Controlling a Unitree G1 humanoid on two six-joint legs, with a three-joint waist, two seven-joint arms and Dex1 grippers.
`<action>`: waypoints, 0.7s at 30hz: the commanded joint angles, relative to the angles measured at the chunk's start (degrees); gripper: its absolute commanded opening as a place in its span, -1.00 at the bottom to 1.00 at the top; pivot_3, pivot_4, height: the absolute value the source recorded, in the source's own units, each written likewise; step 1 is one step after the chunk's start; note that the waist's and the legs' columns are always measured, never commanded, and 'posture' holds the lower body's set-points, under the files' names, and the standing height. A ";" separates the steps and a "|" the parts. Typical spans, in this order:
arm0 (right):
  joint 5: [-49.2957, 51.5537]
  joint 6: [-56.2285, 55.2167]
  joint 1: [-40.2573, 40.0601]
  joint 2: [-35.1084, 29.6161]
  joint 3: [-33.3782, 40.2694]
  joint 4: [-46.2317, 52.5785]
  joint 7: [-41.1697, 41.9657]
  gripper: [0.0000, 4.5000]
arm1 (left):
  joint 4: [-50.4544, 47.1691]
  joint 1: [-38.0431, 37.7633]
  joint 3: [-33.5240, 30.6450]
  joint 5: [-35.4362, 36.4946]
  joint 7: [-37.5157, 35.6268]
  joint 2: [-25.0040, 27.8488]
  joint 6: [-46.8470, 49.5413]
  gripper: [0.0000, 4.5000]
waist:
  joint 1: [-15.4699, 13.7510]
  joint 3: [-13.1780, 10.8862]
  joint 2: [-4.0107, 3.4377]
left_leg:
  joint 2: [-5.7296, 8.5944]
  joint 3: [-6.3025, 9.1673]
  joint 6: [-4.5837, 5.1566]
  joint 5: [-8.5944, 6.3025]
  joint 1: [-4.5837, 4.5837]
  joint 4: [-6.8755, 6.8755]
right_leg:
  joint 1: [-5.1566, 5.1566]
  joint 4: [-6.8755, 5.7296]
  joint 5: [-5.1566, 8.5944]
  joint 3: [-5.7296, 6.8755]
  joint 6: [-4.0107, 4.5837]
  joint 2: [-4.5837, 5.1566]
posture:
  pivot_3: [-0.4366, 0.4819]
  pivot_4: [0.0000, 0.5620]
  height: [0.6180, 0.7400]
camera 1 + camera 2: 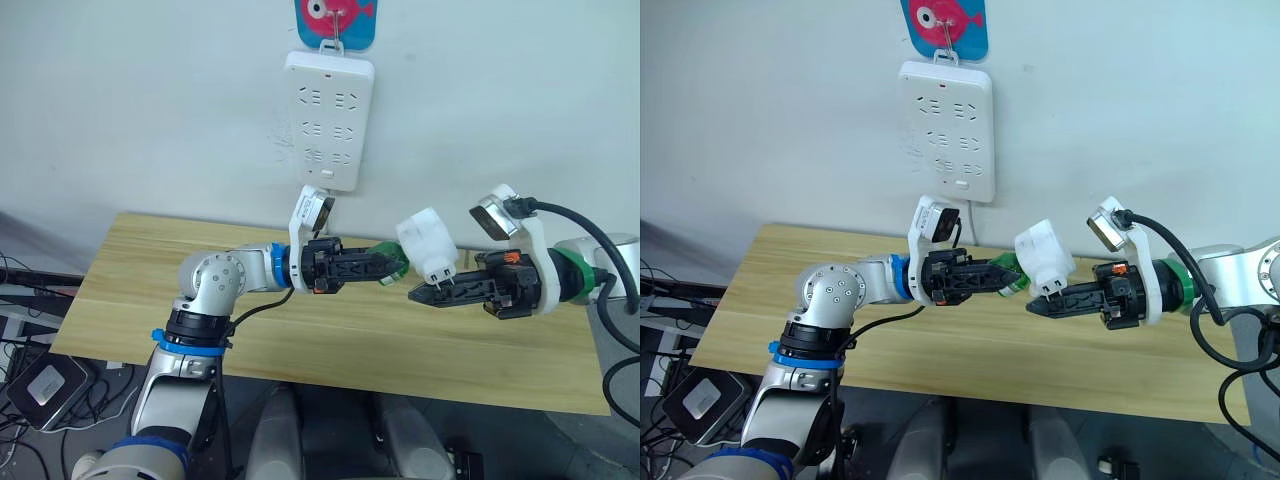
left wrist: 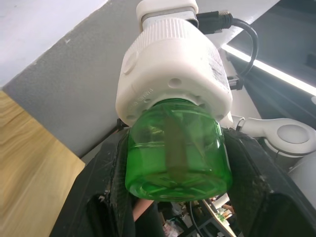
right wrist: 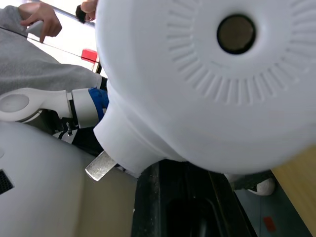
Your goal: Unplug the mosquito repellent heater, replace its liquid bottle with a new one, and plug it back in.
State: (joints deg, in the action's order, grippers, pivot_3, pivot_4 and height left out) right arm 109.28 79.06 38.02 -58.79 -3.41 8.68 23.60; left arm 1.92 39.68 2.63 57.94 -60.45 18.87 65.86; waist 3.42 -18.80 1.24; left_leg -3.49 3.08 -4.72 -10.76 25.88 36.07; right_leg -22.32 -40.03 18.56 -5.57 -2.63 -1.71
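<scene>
Once my right hand [image 1: 432, 290] pinches the heater [image 1: 428, 245] steady, my left hand [image 1: 388, 264], clamped on its bottle [image 1: 394, 262], should twist squarely, no tilting.

Light wood table [image 1: 130, 290] w/ visible grain, long side along the white wall. A seam runs lengthwise through the top, approx. mid-depth. Front edge overhangs the dark floor; left corner sits above cables and a grey box down below. In the head views no loose item can be made out lying directly on the top; part of the surface is hidden behind the arms. Top also shows in the left wrist view.
</scene>
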 commanded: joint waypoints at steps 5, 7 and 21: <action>3.72 -4.49 3.37 1.10 3.11 0.59 -0.32 -0.98 | -2.01 -0.51 4.13 -1.54 -0.21 -0.30 1.65 0.03 | 0.01 0.00 0.00 | -0.01 0.01 0.00 0.00 0.00 0.00 | 0.00 0.00 0.00 0.01 0.00 0.00 | -0.33 0.14 1.00; 3.72 -3.91 1.62 -0.89 3.58 3.54 -0.78 -0.98 | -1.42 -0.18 3.23 -0.96 0.19 -0.47 2.17 0.03 | 0.00 0.00 0.00 | -0.01 0.01 0.00 0.00 0.00 0.00 | 0.00 0.00 0.00 0.01 0.00 0.00 | -0.33 0.14 1.00; -89.50 -102.92 -22.16 0.57 2.20 -0.50 41.72 0.52 | -2.91 -3.06 7.06 0.05 -15.12 16.81 8.70 0.03 | 1.78 -0.05 -0.01 | -0.03 -0.10 -0.06 0.03 -0.17 0.02 | 0.04 0.00 0.19 -0.10 -0.31 -0.06 | -0.35 0.14 1.00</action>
State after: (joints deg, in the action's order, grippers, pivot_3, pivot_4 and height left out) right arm 23.17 -12.42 14.10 -59.47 -1.93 10.11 61.83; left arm 0.25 36.72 8.76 58.48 -72.40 34.39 75.61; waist 5.20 -18.85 1.24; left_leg -3.51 2.95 -4.78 -10.72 25.70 36.09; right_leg -22.28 -40.08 18.74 -5.70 -2.93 -1.77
